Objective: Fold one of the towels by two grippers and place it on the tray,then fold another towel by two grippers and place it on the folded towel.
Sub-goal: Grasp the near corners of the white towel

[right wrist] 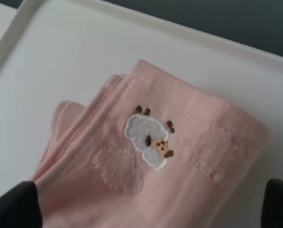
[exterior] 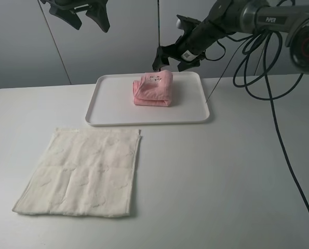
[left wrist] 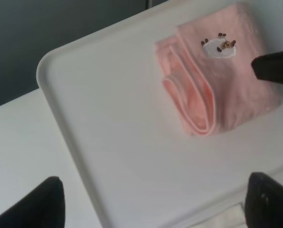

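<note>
The white table (exterior: 222, 171) holds the flat cream towel (exterior: 81, 174). It looks soft and floppy, so pinch 2 corners. The left gripper (exterior: 86, 21) and right gripper (exterior: 173, 62) have fingers spread, empty.

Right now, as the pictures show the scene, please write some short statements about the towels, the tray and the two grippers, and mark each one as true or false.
1. The pink towel lies folded on the tray. True.
2. The cream-white towel is stacked on the pink towel. False: it lies spread flat on the table, in front of the tray.
3. The right gripper grips the pink towel. False: it hangs open above it, holding nothing.
4. The left gripper is open and empty. True.
</note>
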